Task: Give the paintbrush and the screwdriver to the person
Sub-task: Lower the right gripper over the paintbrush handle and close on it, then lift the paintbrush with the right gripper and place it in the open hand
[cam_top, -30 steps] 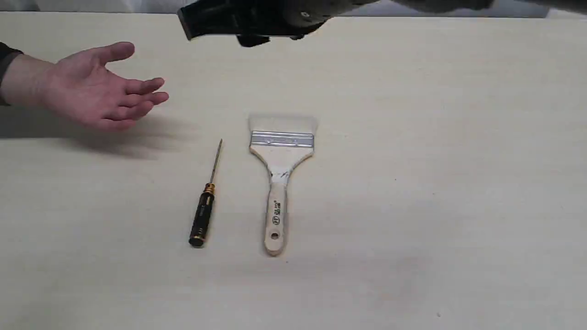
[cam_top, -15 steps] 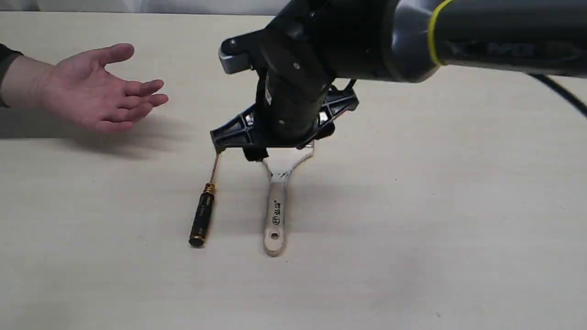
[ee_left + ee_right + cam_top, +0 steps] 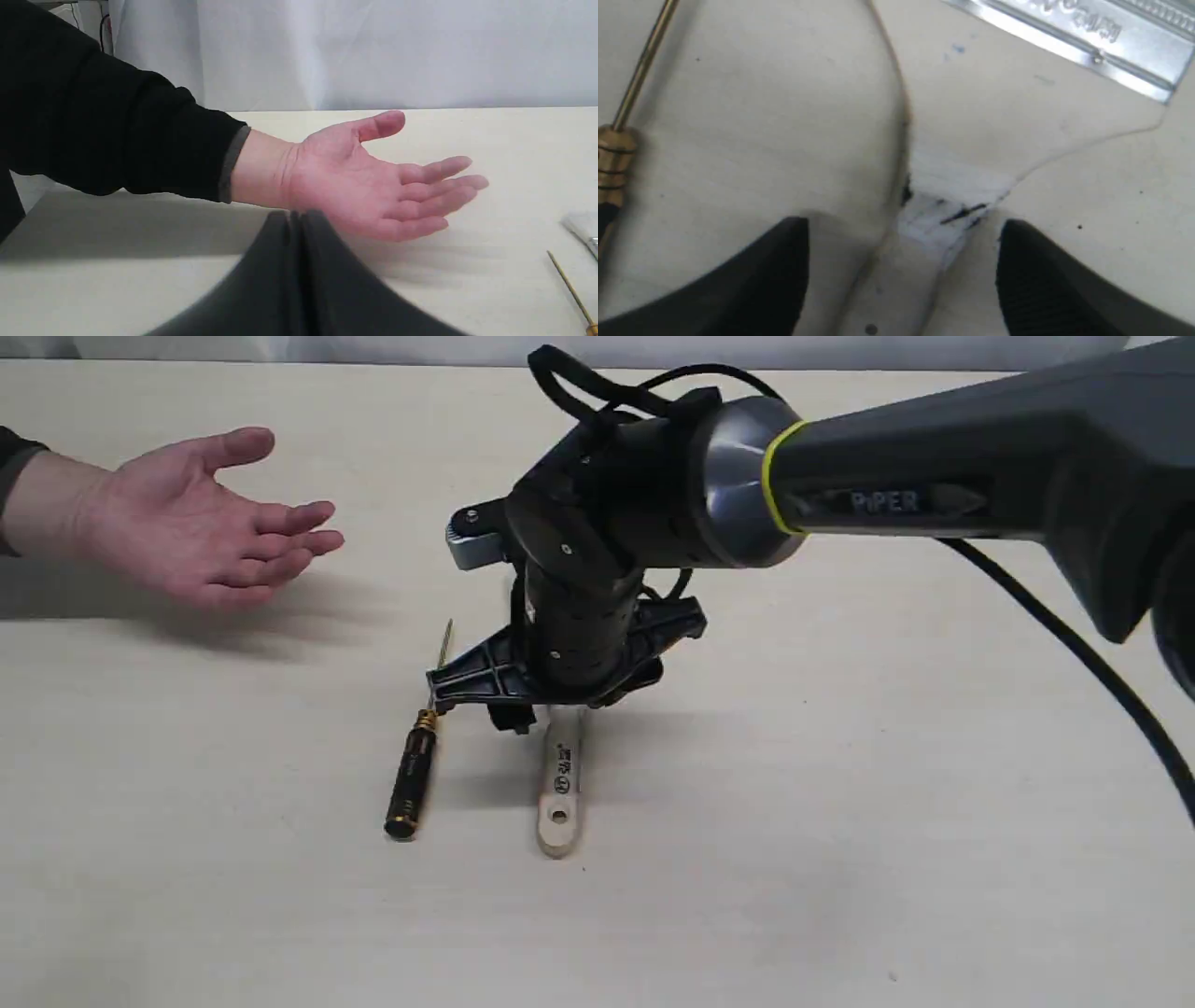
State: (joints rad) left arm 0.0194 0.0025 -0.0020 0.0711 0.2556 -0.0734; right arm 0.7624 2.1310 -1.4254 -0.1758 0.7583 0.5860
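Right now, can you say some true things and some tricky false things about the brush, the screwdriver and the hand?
The right tool is open, astride the paintbrush neck. True.
The screwdriver lies in the person's hand. False: it lies on the table; the hand is empty.
The left tool is shut. True.
In the exterior view, the screwdriver lies right of the paintbrush. False: left of it.
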